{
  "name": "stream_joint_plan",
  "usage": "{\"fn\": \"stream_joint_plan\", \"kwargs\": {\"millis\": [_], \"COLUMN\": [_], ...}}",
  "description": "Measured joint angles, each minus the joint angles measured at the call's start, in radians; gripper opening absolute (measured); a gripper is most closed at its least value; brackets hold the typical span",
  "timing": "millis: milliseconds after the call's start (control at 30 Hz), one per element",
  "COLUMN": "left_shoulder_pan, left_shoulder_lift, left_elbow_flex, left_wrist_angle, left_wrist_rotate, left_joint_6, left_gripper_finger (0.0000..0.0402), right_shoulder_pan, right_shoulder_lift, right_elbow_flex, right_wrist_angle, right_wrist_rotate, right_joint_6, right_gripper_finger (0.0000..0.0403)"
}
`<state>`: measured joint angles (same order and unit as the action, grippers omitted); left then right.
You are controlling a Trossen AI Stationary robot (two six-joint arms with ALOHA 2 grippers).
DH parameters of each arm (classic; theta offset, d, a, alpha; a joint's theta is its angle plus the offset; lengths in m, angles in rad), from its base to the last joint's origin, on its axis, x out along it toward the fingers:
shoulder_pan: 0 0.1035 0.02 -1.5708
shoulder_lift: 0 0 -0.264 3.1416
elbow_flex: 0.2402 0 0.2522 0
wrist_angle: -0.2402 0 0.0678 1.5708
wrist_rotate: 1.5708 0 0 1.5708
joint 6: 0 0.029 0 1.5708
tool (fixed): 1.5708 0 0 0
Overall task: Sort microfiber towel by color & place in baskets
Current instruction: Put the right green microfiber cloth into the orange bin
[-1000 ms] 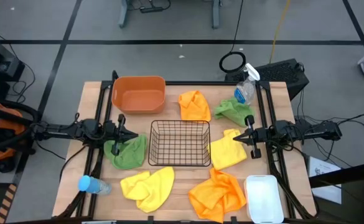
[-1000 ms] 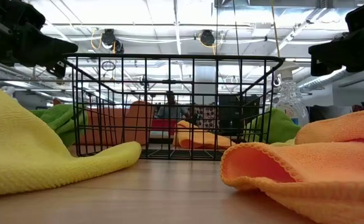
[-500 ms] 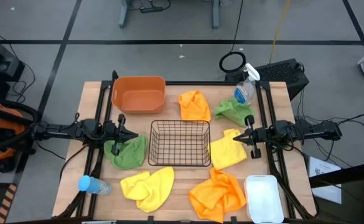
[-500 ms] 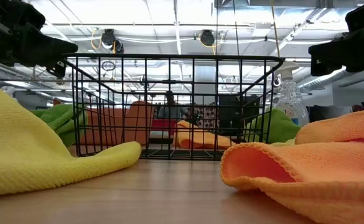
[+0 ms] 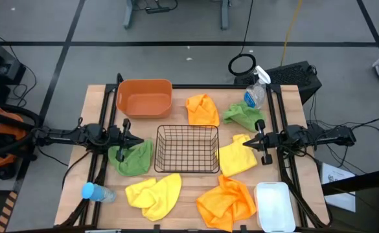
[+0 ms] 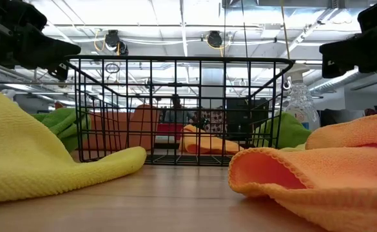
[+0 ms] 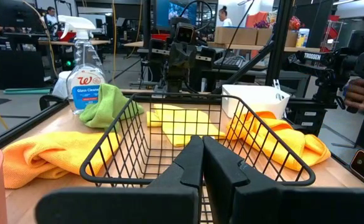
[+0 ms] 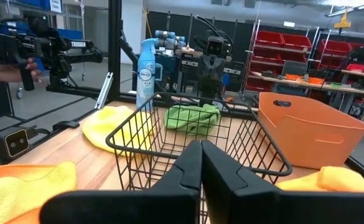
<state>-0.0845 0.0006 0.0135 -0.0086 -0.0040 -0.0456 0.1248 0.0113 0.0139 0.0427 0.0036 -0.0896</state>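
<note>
Looks like nothing's been sorted yet — all six cloths are loose on the table and all three containers look bare as far as I can see.

Nearest the front edge: a yellow towel (image 5: 155,194), an orange towel (image 5: 226,202) and the white bin (image 5: 273,207) at the front right, plus a blue-capped bottle (image 5: 97,192) at front left.

Mid-table sits the black wire basket (image 5: 188,149), flanked by both arms. The left gripper (image 5: 136,142) hangs over a green towel (image 5: 131,158), pinched closed with nothing in it. The right gripper (image 5: 247,143) hangs over the second yellow towel (image 5: 237,156), also closed and empty.

Further back: the orange tub (image 5: 144,98), another orange towel (image 5: 203,110), the second green towel (image 5: 243,116) and a spray bottle (image 5: 255,90).

My read: this is the starting pose, so next either arm needs to spread its fingers, drop onto the cloth below and pinch a fold.

Hard to make out: which colour goes in which container isn't obvious, and the low view cuts off both front towels, so their far sides are hidden.
</note>
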Motion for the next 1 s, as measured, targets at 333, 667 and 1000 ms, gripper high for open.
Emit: {"fn": "stream_joint_plan", "kwargs": {"millis": [333,667,1000], "left_shoulder_pan": [0.0,0.0,0.0], "left_shoulder_lift": [0.0,0.0,0.0], "left_elbow_flex": [0.0,0.0,0.0], "left_wrist_angle": [0.0,0.0,0.0], "left_wrist_rotate": [0.0,0.0,0.0], "left_joint_6": [0.0,0.0,0.0], "left_gripper_finger": [0.0012,0.0012,0.0012], "right_shoulder_pan": [0.0,0.0,0.0], "right_shoulder_lift": [0.0,0.013,0.185], "right_elbow_flex": [0.0,0.042,0.3], "right_wrist_angle": [-0.007,-0.012,-0.106], "right_wrist_rotate": [-0.004,-0.008,0.034], "right_joint_6": [0.112,0.17,0.142], "right_gripper_finger": [0.0,0.0,0.0]}}
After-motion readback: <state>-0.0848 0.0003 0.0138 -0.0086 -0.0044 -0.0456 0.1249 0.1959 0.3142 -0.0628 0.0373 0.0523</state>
